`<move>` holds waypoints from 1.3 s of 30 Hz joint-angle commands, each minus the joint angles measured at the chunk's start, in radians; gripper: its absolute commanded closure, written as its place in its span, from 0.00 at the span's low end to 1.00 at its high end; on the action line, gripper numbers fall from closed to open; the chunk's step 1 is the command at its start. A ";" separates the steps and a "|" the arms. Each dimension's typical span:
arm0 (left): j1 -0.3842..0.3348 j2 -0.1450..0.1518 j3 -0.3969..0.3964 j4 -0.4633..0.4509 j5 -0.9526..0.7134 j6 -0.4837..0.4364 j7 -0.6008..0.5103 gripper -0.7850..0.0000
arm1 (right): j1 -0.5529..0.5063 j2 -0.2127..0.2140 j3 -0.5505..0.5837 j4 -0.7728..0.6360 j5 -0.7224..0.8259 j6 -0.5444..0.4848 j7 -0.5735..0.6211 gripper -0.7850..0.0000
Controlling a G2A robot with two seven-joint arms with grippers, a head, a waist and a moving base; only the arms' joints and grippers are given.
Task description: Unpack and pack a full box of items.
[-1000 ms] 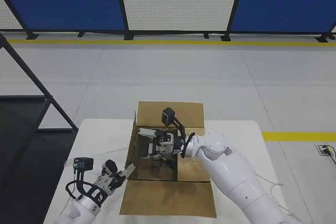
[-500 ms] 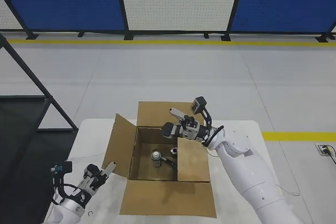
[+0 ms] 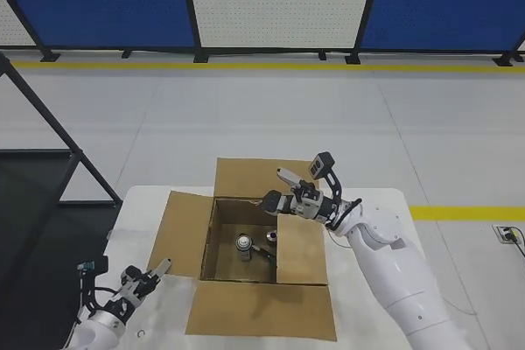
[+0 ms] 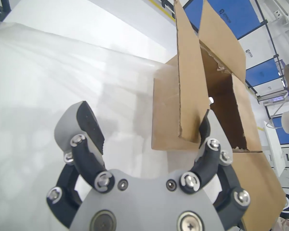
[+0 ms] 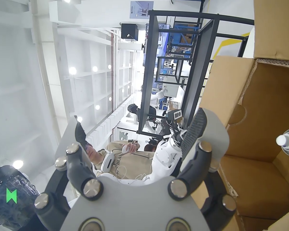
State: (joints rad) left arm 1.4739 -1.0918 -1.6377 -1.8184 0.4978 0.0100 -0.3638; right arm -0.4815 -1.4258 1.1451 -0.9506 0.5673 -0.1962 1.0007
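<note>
Cardboard first: the left gripper (image 3: pixel 160 266) is spread wide with nothing in it. The box (image 3: pixel 262 311) has its left flap (image 3: pixel 182 232) lying open just ahead of those jaws, corner close by one finger (image 4: pixel 205 125). Inside the box a white-capped bottle (image 3: pixel 243 245) stands upright beside a small dark item (image 3: pixel 268 236). Over the far right rim the right gripper (image 3: pixel 276 195) hangs released and empty, the bottle below its jaws.

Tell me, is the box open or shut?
Open. Three flaps of the box are spread outward, and a bottle shows inside.
</note>
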 commanded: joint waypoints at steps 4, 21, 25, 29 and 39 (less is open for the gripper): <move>-0.015 -0.001 0.020 0.045 0.031 0.009 -0.011 0.00 | 0.000 0.000 -0.001 0.002 -0.001 0.000 0.002 0.00; -0.010 0.000 -0.028 0.024 0.019 -0.016 -0.015 0.00 | -0.015 0.004 0.000 -0.016 -0.007 0.002 -0.005 0.00; 0.005 0.002 -0.057 -0.007 0.006 -0.026 -0.022 0.00 | -0.019 0.005 0.001 -0.021 -0.005 0.002 -0.004 0.00; 0.018 0.004 -0.088 -0.047 -0.009 -0.036 -0.025 0.00 | -0.023 0.006 0.003 -0.025 -0.006 0.001 -0.007 0.00; 0.055 0.010 -0.191 -0.190 0.007 -0.069 -0.019 0.00 | -0.031 0.018 0.013 -0.041 -0.056 0.030 -0.004 0.00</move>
State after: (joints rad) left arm 1.5269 -1.0828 -1.8138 -1.9938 0.5179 -0.0545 -0.3819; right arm -0.5109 -1.4094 1.1578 -0.9885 0.5189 -0.1709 0.9953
